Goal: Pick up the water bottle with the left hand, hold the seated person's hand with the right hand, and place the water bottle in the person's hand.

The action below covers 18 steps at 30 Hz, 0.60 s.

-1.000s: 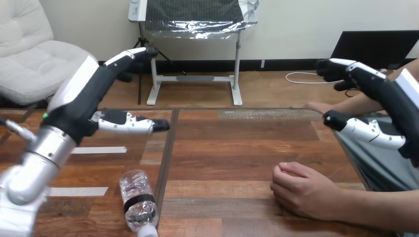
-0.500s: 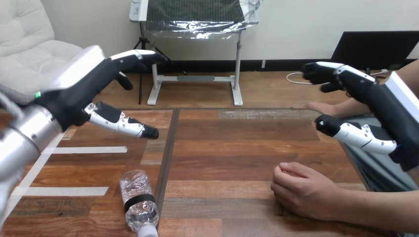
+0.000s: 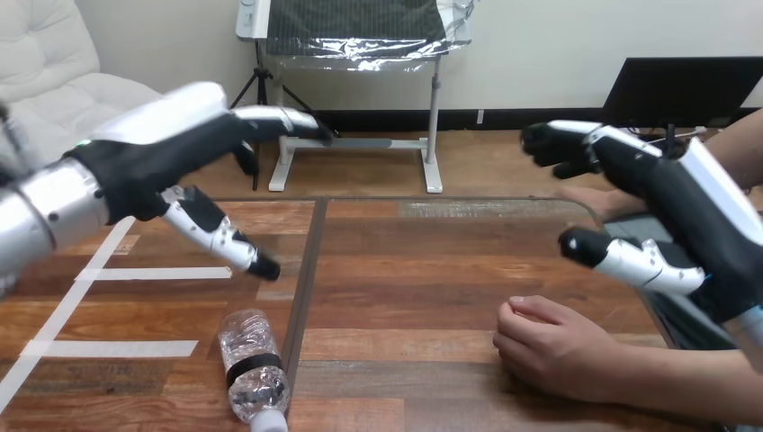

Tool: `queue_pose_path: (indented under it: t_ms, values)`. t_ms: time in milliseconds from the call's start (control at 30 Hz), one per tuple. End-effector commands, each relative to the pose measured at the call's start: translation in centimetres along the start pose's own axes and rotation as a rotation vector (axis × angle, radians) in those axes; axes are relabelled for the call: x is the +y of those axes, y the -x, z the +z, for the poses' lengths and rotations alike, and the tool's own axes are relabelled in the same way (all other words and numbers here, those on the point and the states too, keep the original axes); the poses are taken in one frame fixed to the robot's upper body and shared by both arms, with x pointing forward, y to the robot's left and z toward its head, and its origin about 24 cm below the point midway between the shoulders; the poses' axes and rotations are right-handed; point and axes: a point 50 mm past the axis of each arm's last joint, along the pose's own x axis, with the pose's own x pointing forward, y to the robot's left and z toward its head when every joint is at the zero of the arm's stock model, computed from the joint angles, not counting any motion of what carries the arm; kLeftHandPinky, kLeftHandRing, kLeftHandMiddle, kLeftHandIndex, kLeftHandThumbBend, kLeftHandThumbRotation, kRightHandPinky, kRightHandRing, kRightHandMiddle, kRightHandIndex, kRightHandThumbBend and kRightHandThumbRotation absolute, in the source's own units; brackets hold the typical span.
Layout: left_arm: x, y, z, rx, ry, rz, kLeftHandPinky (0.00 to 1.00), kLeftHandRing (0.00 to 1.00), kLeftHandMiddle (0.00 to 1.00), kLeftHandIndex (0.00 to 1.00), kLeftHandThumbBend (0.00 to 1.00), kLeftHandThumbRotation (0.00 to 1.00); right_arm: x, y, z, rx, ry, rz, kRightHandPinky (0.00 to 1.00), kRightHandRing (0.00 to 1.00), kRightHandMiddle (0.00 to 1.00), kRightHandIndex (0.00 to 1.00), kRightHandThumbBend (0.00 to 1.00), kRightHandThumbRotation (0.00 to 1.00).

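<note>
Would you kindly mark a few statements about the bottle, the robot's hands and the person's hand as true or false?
1. The water bottle lies on its side on the table. True.
2. The left hand grips the water bottle. False: it is open and apart from the bottle.
3. The right hand holds the person's hand. False: it is open and apart from that hand.
4. The person's hand rests on the table with its fingers curled. True.

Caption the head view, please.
Left hand and right hand hover open; water bottle and person's near hand rest on the table.
</note>
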Motion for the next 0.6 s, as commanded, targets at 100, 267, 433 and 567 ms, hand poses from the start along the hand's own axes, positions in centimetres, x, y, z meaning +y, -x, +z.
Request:
queue_pose_path:
  t_ms: [100,267,433,567]
  values:
    - [1.13,-0.84,0.97,-0.029,-0.078,-0.1,0.72,0.9,0.88,0.83,1.0,0.06,0.11,-0.87,1.44,-0.093,-0.011,0.0,0.7,0.77,0.79,0.79,0.93,0.83]
    - [1.0,-1.08,1.11,-0.025,-0.105,-0.158,0.72,0.88,0.87,0.82,1.0,0.06,0.29,-0.9,1.57,-0.099,-0.023,0.008,0.69,0.76,0.78,0.79,0.93,0.84]
    - [0.77,-1.32,1.41,-0.03,-0.116,-0.22,0.73,0.87,0.87,0.82,1.0,0.04,0.35,-0.95,1.79,-0.104,-0.028,0.018,0.68,0.75,0.78,0.79,0.94,0.84]
    - [0.62,-1.43,1.54,-0.04,-0.119,-0.252,0.74,0.87,0.87,0.82,1.0,0.01,0.31,-0.93,1.83,-0.102,-0.035,0.021,0.68,0.76,0.79,0.79,0.95,0.84]
